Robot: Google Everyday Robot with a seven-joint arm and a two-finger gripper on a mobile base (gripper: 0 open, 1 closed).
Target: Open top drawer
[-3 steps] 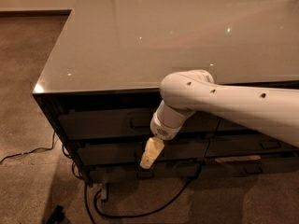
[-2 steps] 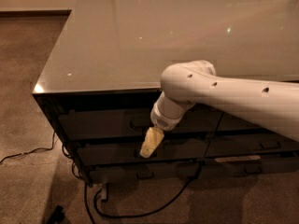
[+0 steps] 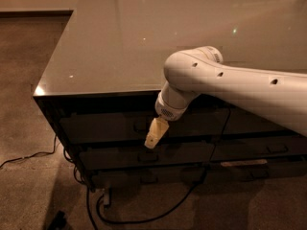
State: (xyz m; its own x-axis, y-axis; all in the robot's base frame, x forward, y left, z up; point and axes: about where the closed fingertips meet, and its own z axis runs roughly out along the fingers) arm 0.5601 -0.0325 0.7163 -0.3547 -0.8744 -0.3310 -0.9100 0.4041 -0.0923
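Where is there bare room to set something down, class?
The countertop is bare left of and behind the arm; so is the carpet left of the cabinet. Crowded: the top drawer front, where the gripper hangs, and the cables below.

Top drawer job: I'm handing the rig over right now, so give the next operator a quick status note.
The gripper hangs in front of the top drawer, just right of its handle, pointing down towards the drawer's lower edge. Whether it has hold of the handle cannot be told.
The top drawer looks shut, its front in line with the lower drawer.
Done: the gripper is at the drawer front.
Left: grip the handle and pull the drawer out.
Watch the cables on the carpet by the cabinet's foot.
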